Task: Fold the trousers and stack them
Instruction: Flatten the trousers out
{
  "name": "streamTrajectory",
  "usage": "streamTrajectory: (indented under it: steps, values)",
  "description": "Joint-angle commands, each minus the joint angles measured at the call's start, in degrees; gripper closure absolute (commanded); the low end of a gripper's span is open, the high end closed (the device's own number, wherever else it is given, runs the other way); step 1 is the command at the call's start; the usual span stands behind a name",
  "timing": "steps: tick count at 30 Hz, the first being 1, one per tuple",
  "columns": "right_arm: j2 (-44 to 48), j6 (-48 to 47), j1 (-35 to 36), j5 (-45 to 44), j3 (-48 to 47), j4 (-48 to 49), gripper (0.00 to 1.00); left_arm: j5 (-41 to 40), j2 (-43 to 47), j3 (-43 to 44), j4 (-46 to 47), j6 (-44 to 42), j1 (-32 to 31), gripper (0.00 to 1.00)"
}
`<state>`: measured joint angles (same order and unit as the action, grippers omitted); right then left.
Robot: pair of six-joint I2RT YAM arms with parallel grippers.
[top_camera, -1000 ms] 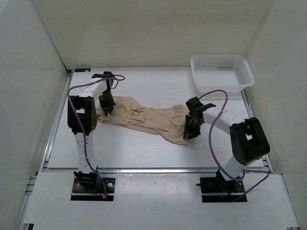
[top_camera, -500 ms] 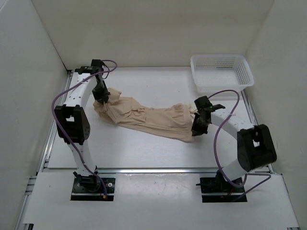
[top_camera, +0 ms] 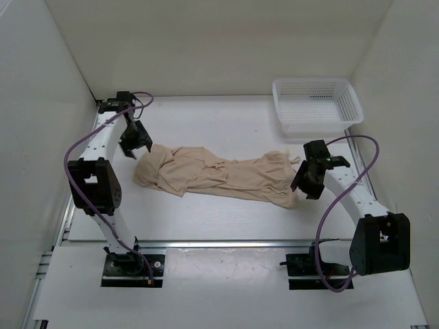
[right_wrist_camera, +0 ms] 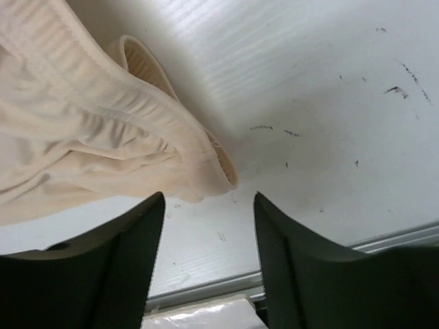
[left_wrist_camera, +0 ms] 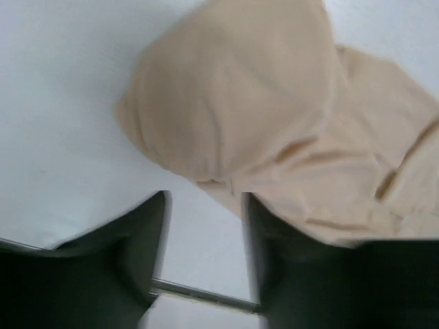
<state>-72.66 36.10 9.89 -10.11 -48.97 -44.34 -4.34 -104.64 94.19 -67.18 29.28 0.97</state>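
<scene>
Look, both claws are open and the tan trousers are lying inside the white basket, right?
Not quite. The left gripper and right gripper are open, but the trousers lie on the table, outside the white mesh basket, as the top external view shows.

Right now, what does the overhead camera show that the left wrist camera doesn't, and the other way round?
Only the overhead view shows the whole trousers lying crumpled across the table, the white mesh basket in the far right corner, and the right claw beside the trousers' right end. Only the left wrist view shows, close up, the left claw open, with bare table between its fingers, at the cloth's rounded end. Both show the trousers' left end lying on the white table.
</scene>
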Motion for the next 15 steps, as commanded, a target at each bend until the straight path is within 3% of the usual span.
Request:
streamTrajectory:
  steps: [1, 3, 5, 6, 7, 9, 10, 11, 13, 15]
  values:
    - [0.07, -0.94, -0.05, -1.84, -3.93, -2.16, 0.37, 0.56, 4.88, 3.10, 0.91, -0.36, -7.37, 0.50]
    - [-0.46, -0.94, -0.05, -1.84, -5.51, -2.68, 0.36, 1.88, 3.06, 4.24, 0.91, -0.36, -13.26, 0.78]
    - [-0.46, -0.94, -0.05, -1.84, -7.89, -2.68, 0.37, 3.54, 0.68, 5.29, 1.52, 1.12, -19.04, 0.79]
    - [-1.07, -1.46, -0.05, -2.37, -8.76, -2.68, 0.40, 4.42, -0.90, 7.21, 1.52, 1.13, -20.82, 0.75]
    - [-1.08, -1.47, -0.05, -2.37, -10.77, -2.68, 0.48, 5.04, -4.74, 8.63, 1.52, 1.13, -22.31, 0.61]
    - [-3.44, -2.61, -0.05, -2.37, -13.07, -2.68, 0.57, 5.04, -8.81, 13.44, 0.65, 2.45, -25.92, 0.44]
    - [-5.10, -2.61, -0.05, -1.76, -15.26, -2.68, 0.63, 5.82, -12.66, 15.13, 0.64, 2.97, -26.98, 0.25]
    - [-6.25, -4.00, 0.56, -1.23, -16.50, -2.68, 0.65, 5.83, -14.69, 16.97, 0.64, 2.98, -27.86, 0.18]
    - [-10.63, -5.24, 0.57, -0.70, -18.96, -2.68, 0.65, 5.83, -20.39, 22.95, -0.84, 3.68, -29.97, 0.10]
    - [-13.89, -6.82, 0.57, 0.96, -22.74, -2.68, 0.47, 6.36, -24.19, 26.90, -1.38, 3.68, -30.76, 0.03]
